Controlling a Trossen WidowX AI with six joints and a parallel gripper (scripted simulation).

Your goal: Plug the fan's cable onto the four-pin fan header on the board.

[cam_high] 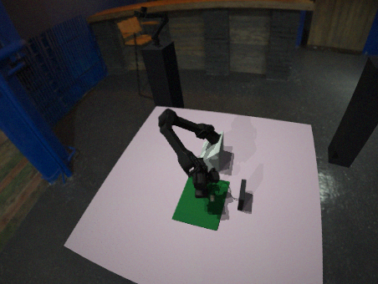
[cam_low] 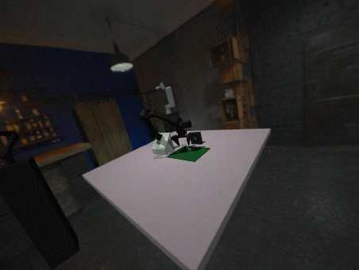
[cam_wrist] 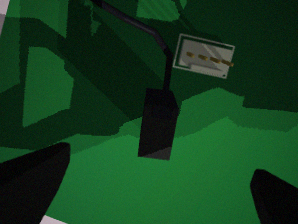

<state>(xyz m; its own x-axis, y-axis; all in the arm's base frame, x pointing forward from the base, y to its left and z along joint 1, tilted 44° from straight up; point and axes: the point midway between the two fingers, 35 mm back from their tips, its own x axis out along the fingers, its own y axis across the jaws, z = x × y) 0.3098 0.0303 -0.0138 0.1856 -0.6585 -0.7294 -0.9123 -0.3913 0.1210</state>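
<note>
The green board (cam_high: 188, 213) (cam_low: 194, 157) (cam_wrist: 210, 170) lies flat on the table. The white four-pin header (cam_wrist: 205, 56) shows its pins bare in the wrist view, with nothing on them. The fan's black plug (cam_wrist: 159, 125) is off the header, beside it and lower in the wrist view; whether it rests flat on the board cannot be told. Its cable (cam_wrist: 135, 21) leaves its upper end. My gripper (cam_high: 207, 184) (cam_low: 183, 144) (cam_wrist: 163, 165) is wide open and empty above the board, its fingertips on either side of the plug's lower end in the wrist view, apart from it.
The black fan (cam_high: 242, 195) (cam_low: 196, 138) stands upright beside the board, its thin cable running onto the board. A pale, slanted block (cam_high: 214, 159) (cam_low: 162, 145) stands close to the board on the table (cam_high: 138, 225) (cam_low: 171, 198). The arm's shadow falls across the board.
</note>
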